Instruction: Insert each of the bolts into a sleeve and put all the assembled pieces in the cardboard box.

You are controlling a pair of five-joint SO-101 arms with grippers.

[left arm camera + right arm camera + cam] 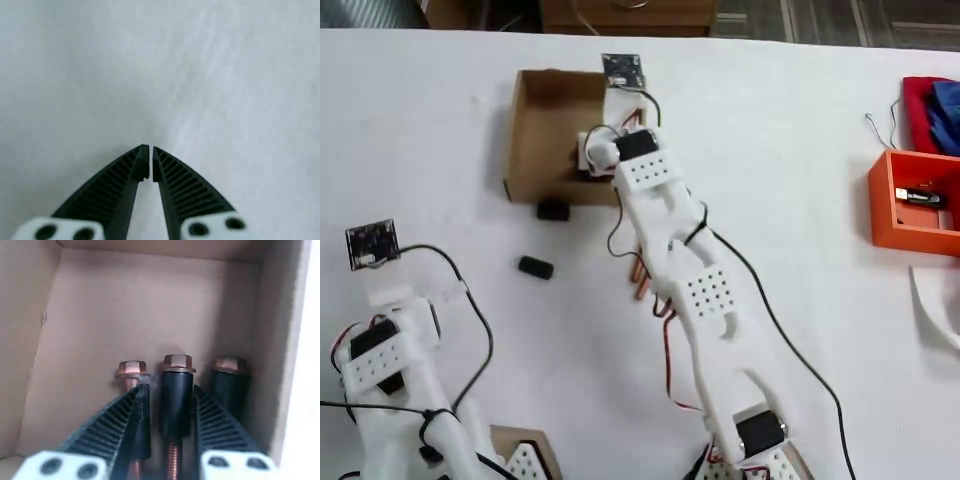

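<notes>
middle sleeved bolt [176, 390] sits in the cardboard box [535, 120] by the far edge of the table [800, 150], my right gripper [170, 389] open either side of it, a loose sleeve [553, 211] lies outside the box's near wall, and my left gripper [150, 149] is closed over the table by its left edge

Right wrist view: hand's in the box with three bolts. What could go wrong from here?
1. The right hand straddles the middle black-sleeved copper bolt in the brown cardboard box; lifting out could drag it or knock its neighbours.
2. One neighbouring copper bolt shows bare shank, its sleeve slid lower down; two black cylindrical sleeves lie on the white table.
</notes>
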